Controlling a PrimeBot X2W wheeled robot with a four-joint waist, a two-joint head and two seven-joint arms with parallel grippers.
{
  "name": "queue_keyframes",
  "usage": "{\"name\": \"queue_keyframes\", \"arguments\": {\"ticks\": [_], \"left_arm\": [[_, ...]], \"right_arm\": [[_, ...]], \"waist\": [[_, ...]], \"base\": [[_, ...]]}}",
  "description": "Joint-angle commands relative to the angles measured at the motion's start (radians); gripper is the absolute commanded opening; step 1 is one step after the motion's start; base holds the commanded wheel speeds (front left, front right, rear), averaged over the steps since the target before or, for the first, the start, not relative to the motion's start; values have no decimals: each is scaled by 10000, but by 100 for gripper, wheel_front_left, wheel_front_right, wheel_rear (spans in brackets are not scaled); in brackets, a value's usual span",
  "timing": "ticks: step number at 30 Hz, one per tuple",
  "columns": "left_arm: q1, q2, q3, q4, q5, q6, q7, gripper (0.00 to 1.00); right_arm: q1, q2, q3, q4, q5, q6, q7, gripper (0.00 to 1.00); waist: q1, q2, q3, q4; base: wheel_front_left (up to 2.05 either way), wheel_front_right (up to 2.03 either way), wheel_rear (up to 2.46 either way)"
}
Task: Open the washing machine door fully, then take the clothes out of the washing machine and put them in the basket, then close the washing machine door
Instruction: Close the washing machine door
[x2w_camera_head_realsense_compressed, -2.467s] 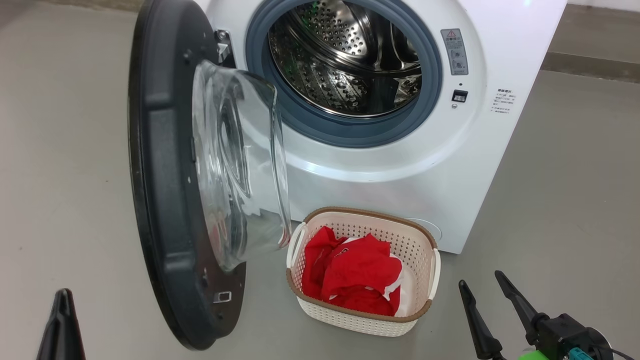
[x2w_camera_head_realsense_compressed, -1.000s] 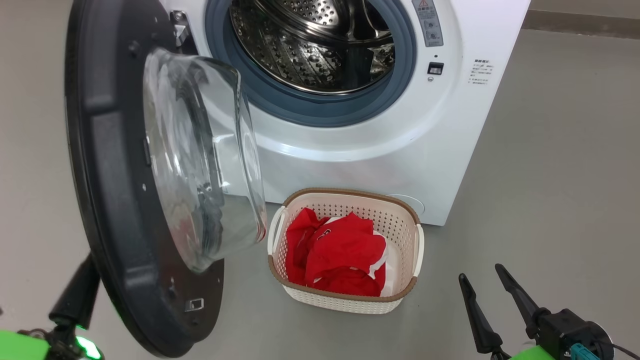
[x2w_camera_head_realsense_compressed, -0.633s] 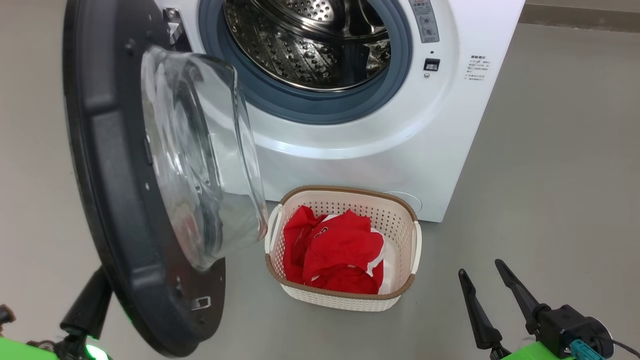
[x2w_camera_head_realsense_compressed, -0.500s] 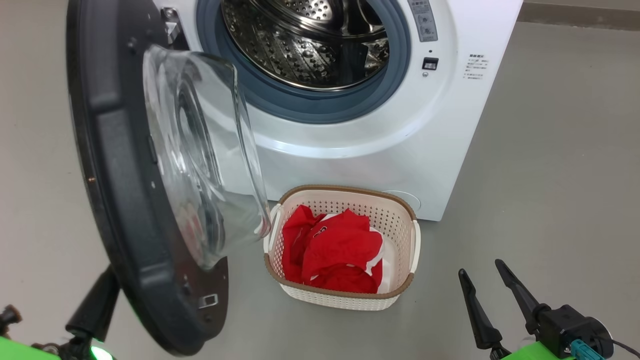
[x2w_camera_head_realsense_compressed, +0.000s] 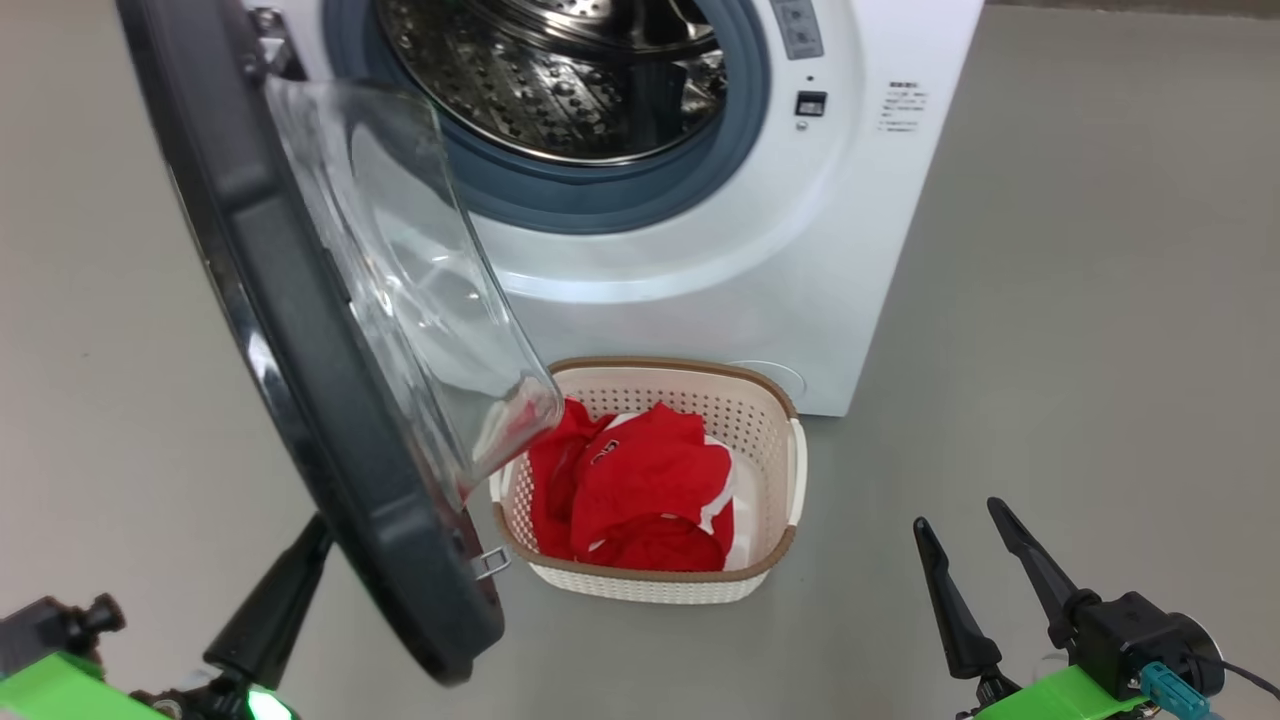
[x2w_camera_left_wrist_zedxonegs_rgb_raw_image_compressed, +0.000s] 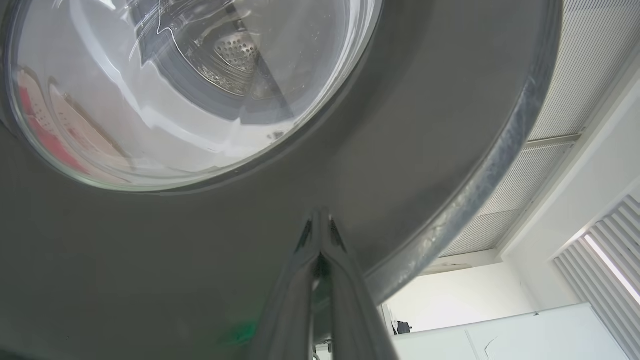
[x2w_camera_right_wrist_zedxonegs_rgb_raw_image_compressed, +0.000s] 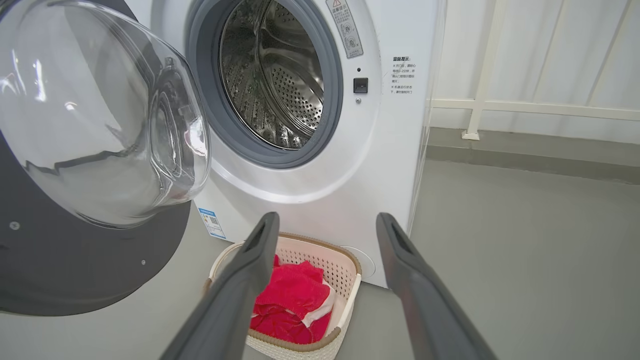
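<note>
One thing had changed in front of the washing machine (x2w_camera_head_realsense_compressed: 760, 300): the washing machine door (x2w_camera_head_realsense_compressed: 320, 400) had started swinging back toward the machine's opening. A second earlier its inner face was turned more broadly to the head camera. Now it showed nearer edge-on, and its glass bowl window (x2w_camera_head_realsense_compressed: 420, 280) overlapped the basket (x2w_camera_head_realsense_compressed: 775, 390) at the corner farthest from the machine's right side. Part of that shift came from the head camera itself moving, but the door's turn against the basket looked real.

The left gripper (x2w_camera_left_wrist_zedxonegs_rgb_raw_image_compressed: 320, 220) had come up on the side of the door facing away from the machine. Its fingers were clenched together on nothing, tips pressed against the door's black outer face. The right gripper (x2w_camera_head_realsense_compressed: 957, 515) hung well out from the machine's front, to the right of the basket, with its fingers spread wide and empty.

The clothes (x2w_camera_head_realsense_compressed: 640, 480) lay heaped in the basket, which stood on the floor (x2w_camera_head_realsense_compressed: 1080, 350) just in front of the machine's lower panel. What showed of the drum (x2w_camera_head_realsense_compressed: 540, 90) was bare steel.

By that evidence the unloading was done and only the closing remained. The door was still far from the machine's opening, so the push would need to continue through most of the swing. Whether the door's lower edge would clear the basket could not be told.
</note>
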Motion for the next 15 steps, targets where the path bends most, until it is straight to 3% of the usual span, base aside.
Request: {"name": "queue_keyframes", "arguments": {"ticks": [1,15], "left_arm": [[-218,49,132,-330,-76,-135,195,0],[-942,10,-279,-246,-133,-278,360,0]], "right_arm": [[-427,-102,263,-281,123,33,-93,100],[-854,-102,281,-355,220,33,-93,100]], "waist": [[0,0,154,-220],[0,0,872,-1440]], "base": [[0,0,0],[0,0,0]]}}
